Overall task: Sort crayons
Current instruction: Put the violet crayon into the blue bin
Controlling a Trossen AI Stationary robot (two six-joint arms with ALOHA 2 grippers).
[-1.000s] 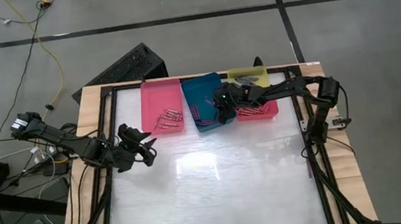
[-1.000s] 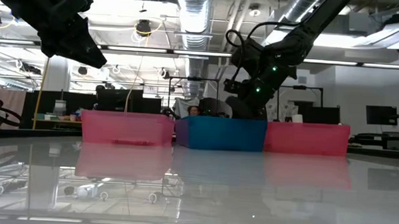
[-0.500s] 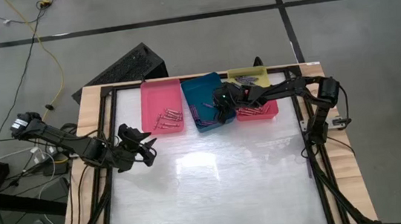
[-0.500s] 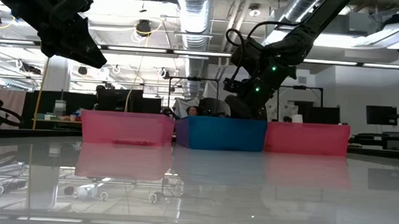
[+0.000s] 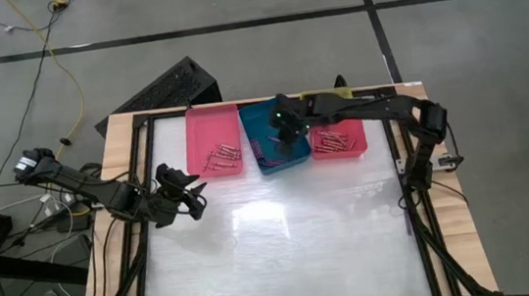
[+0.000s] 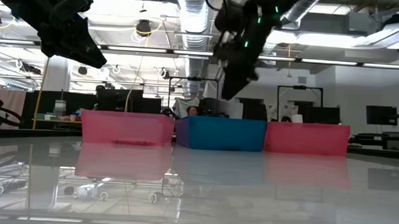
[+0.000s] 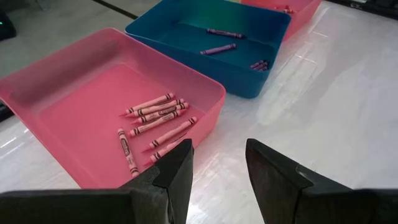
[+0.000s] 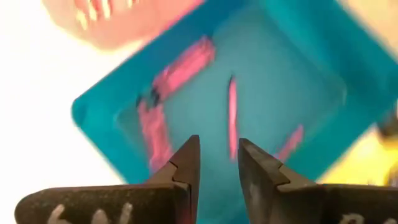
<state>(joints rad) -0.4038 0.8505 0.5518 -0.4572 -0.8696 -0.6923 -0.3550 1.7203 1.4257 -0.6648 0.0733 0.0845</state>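
Along the far edge of my table (image 5: 286, 254) stand three trays in a row: a pink tray (image 5: 212, 140) on my left, a teal tray (image 5: 260, 121) in the middle, and a red tray (image 5: 353, 145) on my right. A yellow tray (image 5: 318, 96) lies just behind the red one, partly covered by my right arm.

The pink tray holds a loose cluster of pink crayons (image 7: 155, 112) near its front. The teal tray holds several purple crayons (image 7: 217, 48), some along one wall and some lying singly on the floor. The red tray holds a scatter of red crayons (image 5: 335, 141).

My right gripper (image 8: 216, 163) hangs above the teal tray, its jaws a narrow gap apart with nothing between them. My left gripper (image 7: 217, 163) waits over the bare table just in front of the pink tray, jaws parted and empty.

What the yellow tray contains I cannot make out. In the right wrist view the crayons are blurred streaks, so their number is uncertain. The level view shows only the trays' front walls; their contents are hidden.

The whole near part of the table, from the trays' front walls to the front frame, lies bare. The trays sit side by side, touching or nearly so, close against the rear frame.
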